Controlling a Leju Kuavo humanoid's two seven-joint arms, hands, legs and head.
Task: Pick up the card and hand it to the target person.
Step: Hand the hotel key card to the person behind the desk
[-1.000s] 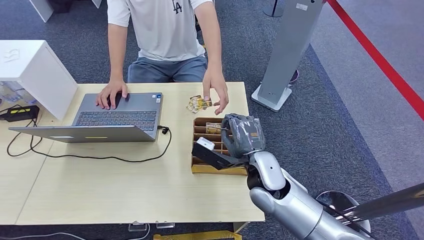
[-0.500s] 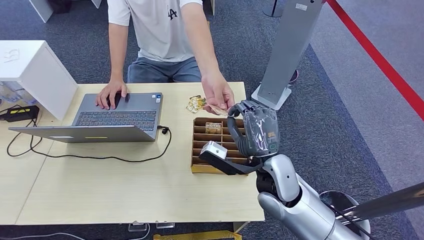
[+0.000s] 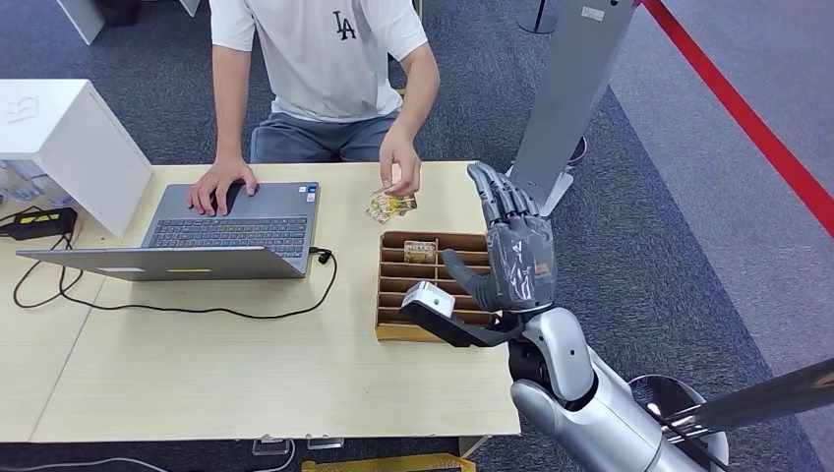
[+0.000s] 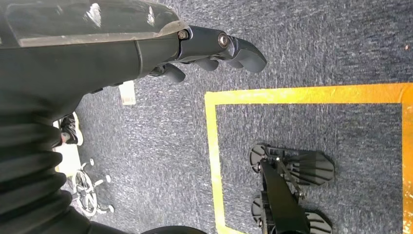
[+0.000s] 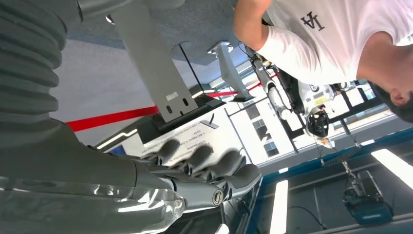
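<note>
My right hand [image 3: 513,248] is raised beside the far right of the table, fingers stretched upward and apart, holding nothing. Its fingers [image 5: 204,163] also appear in the right wrist view. The person's hand [image 3: 401,173] is over the table by a small pile of gold-patterned cards [image 3: 391,205] and pinches a card at its edge. Another card [image 3: 420,252] lies in the brown slotted box [image 3: 413,332] below my right hand. My left hand [image 4: 209,48] hangs over the carpet, fingers slightly curled, holding nothing.
A grey laptop [image 3: 236,226] with the person's other hand on it sits at the table's left, its black cable [image 3: 197,311] trailing across the middle. A white box [image 3: 74,138] stands far left. A grey stand [image 3: 570,98] and red floor line [image 3: 747,118] lie right.
My right hand rose from the box and uncurled its fingers. The person took the card from it and drew that hand back to the pile on the table.
</note>
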